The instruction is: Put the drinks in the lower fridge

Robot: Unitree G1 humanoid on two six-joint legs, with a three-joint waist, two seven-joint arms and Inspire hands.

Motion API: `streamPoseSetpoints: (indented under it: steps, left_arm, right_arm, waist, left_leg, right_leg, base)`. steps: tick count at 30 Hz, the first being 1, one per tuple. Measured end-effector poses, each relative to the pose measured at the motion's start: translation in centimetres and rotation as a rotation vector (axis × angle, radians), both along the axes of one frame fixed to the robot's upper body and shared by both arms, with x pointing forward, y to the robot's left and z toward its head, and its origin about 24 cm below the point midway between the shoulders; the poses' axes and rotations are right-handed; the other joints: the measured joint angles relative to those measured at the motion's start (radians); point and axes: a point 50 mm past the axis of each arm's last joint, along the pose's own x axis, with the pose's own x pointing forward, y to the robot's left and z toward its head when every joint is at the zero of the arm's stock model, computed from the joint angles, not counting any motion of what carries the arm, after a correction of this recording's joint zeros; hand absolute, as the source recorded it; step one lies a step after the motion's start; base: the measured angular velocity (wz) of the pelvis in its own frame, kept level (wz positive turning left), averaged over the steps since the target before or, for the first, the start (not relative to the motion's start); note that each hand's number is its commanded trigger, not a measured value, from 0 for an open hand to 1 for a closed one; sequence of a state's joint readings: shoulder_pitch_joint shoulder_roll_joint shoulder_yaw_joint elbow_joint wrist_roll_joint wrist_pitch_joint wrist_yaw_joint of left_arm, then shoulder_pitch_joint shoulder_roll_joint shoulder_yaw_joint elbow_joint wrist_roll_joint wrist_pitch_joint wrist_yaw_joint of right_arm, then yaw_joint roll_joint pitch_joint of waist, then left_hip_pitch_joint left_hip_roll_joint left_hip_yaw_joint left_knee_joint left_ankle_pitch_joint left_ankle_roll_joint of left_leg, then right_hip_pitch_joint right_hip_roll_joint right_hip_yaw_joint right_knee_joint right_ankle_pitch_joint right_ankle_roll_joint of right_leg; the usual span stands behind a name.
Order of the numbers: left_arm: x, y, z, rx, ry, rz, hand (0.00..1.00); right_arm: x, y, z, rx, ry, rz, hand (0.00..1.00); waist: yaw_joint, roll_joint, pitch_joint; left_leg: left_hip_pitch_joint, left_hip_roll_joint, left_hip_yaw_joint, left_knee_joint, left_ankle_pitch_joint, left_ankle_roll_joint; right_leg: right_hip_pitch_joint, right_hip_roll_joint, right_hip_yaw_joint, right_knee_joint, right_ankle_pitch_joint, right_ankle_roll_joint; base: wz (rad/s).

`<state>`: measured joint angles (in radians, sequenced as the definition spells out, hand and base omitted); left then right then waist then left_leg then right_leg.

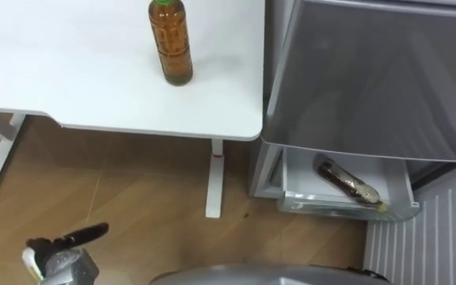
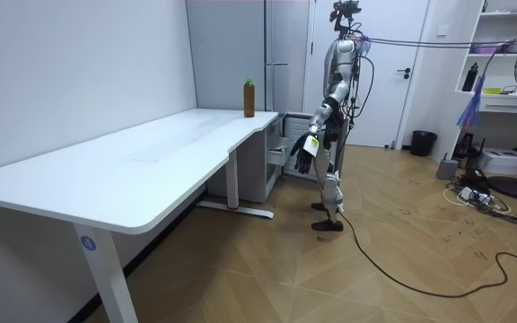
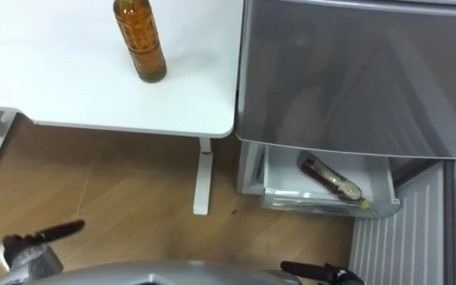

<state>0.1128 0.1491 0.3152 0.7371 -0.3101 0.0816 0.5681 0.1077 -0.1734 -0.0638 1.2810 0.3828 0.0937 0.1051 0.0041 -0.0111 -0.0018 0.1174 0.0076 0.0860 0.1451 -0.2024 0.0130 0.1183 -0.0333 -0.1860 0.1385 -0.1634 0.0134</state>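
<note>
So one bottle already lies on its side in the open drawer at the foot of the fridge. The other bottle stands upright on the table, near the edge that meets the fridge's left side. The step in hand looks like fetching that second drink.

The robot stands in front of the fridge, a little back from the drawer. Its left hand hangs low, well to the left of the fridge and below the table's edge. The fingers are stretched out and relaxed, holding nothing and touching nothing. The right hand shows at the bottom edge of the view, in front of the fridge; it is open.

The next move probably calls for raising a hand up over the table, closing it round the upright bottle's middle, then carrying it across to the drawer.
</note>
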Motion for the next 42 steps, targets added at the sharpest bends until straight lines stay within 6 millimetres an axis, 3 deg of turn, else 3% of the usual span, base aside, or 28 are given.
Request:
streamPoseSetpoints:
  steps: [5,10,14,19,26,33,42]
  left_arm:
    - [2.8,1.4,3.8,0.160,-0.192,0.083,0.00]
    - [4.1,1.9,6.0,0.254,-0.294,0.070,0.00]
    - [6.3,1.6,9.9,0.329,-0.493,0.010,0.00]
    - [8.4,0.3,12.9,0.343,-0.662,-0.084,0.00]
    - [9.8,-0.8,13.5,0.296,-0.720,-0.206,0.00]
    - [11.2,-2.3,13.8,0.238,-0.764,-0.343,0.00]
    - [12.4,-3.0,14.4,0.181,-0.810,-0.492,0.00]
  right_arm:
    - [-0.7,-0.6,0.1,-0.034,0.000,-0.033,0.00]
    - [-0.6,-1.1,0.3,-0.062,-0.008,0.027,0.00]
    - [-0.9,-1.1,0.3,-0.067,-0.002,0.034,0.00]
    - [-0.9,-1.1,0.3,-0.065,0.010,0.104,0.00]
    - [-1.3,-1.0,0.2,-0.061,0.056,0.220,0.00]
    - [-1.4,-1.0,0.2,-0.059,0.086,0.258,0.00]
    - [-1.5,-1.3,0.2,-0.057,0.104,0.261,0.00]
  waist:
    - [0.000,0.014,-0.0018]
    - [-0.002,0.023,-0.0046]
    - [-0.013,0.011,-0.0004]
    - [-0.038,0.008,0.0025]
    - [-0.078,0.007,0.0029]
    - [-0.088,0.009,0.0047]
    - [-0.100,0.021,0.0166]
  left_leg:
    - [0.000,0.002,0.007,0.000,-0.001,-0.001]
    - [0.000,0.003,0.019,-0.003,-0.001,-0.001]
    - [-0.003,0.002,0.007,0.001,-0.001,-0.001]
    - [-0.004,0.001,0.007,0.002,-0.001,-0.001]
    - [-0.003,0.001,0.009,0.002,-0.001,-0.001]
    - [-0.003,0.002,0.009,0.001,-0.001,-0.001]
    - [0.000,0.003,0.011,0.002,-0.001,-0.001]
  right_leg:
    - [-0.013,0.002,0.007,0.007,0.001,-0.001]
    - [-0.013,0.002,0.021,0.013,0.000,-0.001]
    - [-0.006,0.001,0.017,0.013,0.000,-0.001]
    - [-0.006,0.000,0.014,0.013,0.000,-0.001]
    - [-0.015,0.001,0.020,0.014,0.000,-0.001]
    - [-0.014,0.001,0.019,0.015,0.000,-0.001]
    - [-0.026,0.000,0.022,0.034,0.000,0.000]
  base:
    - [-0.04]
    - [-0.08]
    - [0.08]
    - [0.01]
    - [-0.02]
    - [0.00]
    - [0.00]
